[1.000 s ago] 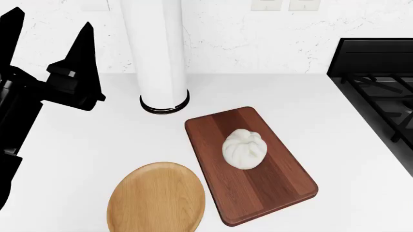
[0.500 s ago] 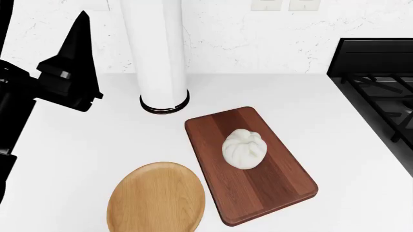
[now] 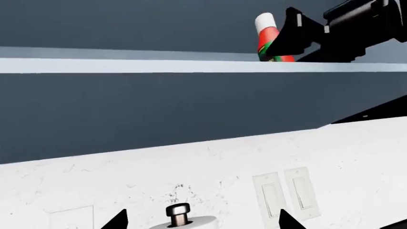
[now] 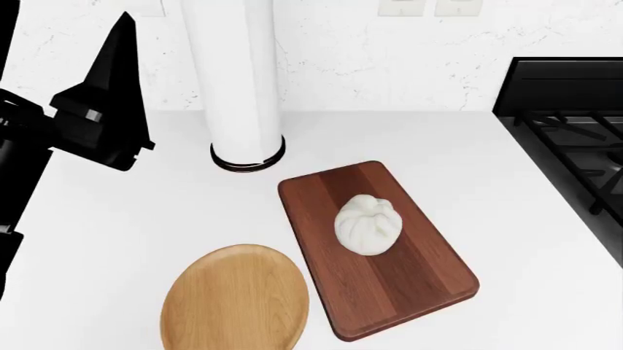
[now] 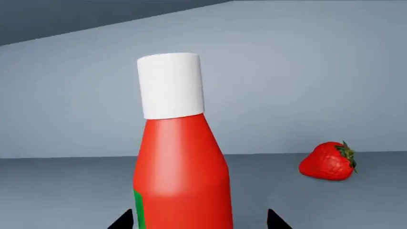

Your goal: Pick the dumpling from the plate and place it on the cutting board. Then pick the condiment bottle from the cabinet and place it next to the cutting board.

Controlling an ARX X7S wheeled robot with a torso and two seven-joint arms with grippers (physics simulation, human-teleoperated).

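The white pleated dumpling (image 4: 368,224) lies on the dark reddish cutting board (image 4: 419,273) on the counter. The round tan plate (image 4: 233,299) beside the board's near left has nothing on it. High on the cabinet shelf (image 3: 127,65) the red condiment bottle (image 5: 181,157) with a white cap stands upright. My right gripper (image 5: 200,222) is open, a fingertip on either side of the bottle's body, apart from it. In the left wrist view the bottle (image 3: 268,40) shows partly behind the right arm (image 3: 356,21). My left gripper (image 4: 63,44) is open and holds nothing, raised left of the board.
A tall white cylinder with a black base ring (image 4: 238,73) stands behind the board. A black stove (image 4: 574,131) fills the right edge. A strawberry (image 5: 327,161) lies on the shelf beside the bottle. Wall switches (image 3: 286,193) sit on the marbled backsplash.
My left gripper has shifted a little to the left, so its outer finger is almost out of the head view. Dumpling, board and plate have not moved.
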